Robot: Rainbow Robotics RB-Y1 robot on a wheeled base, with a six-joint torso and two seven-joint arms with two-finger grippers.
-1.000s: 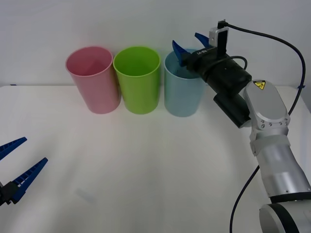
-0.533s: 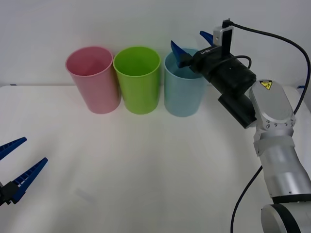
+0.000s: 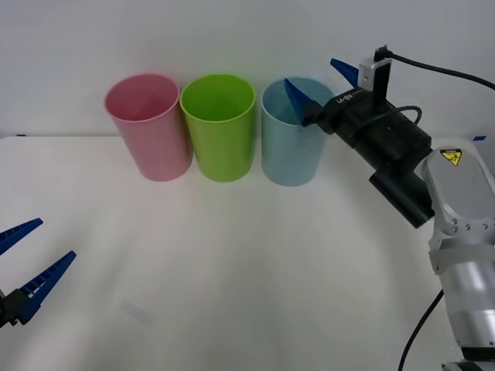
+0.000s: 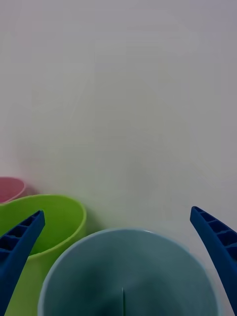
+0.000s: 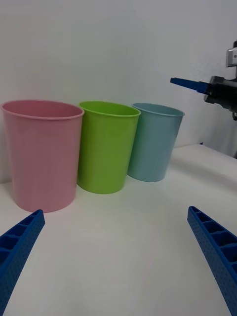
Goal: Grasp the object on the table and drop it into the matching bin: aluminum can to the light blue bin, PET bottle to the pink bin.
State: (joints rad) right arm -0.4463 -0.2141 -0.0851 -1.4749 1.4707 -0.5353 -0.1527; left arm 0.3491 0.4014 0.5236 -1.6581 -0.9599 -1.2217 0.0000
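Note:
The light blue bin [image 3: 290,154] stands at the right end of a row of three bins at the back of the white table [image 3: 255,263], with the pink bin [image 3: 151,135] at the left end. My right gripper [image 3: 313,77] hangs open over the blue bin's right rim, with nothing between its fingers. In the right wrist view the blue bin's mouth [image 4: 128,266] lies just below that gripper [image 4: 116,213]. My left gripper [image 3: 54,238] rests open and empty at the table's near left. The aluminum can is out of view.
A lime green bin [image 3: 220,131] stands between the pink and blue bins, touching the pink one. A plain white wall rises right behind the row. The left wrist view shows all three bins [image 5: 106,148] from the side, with bare tabletop before them.
My right arm has drawn back to the right, so its open gripper moved from above the blue bin's middle to its right rim. The left arm stayed still.

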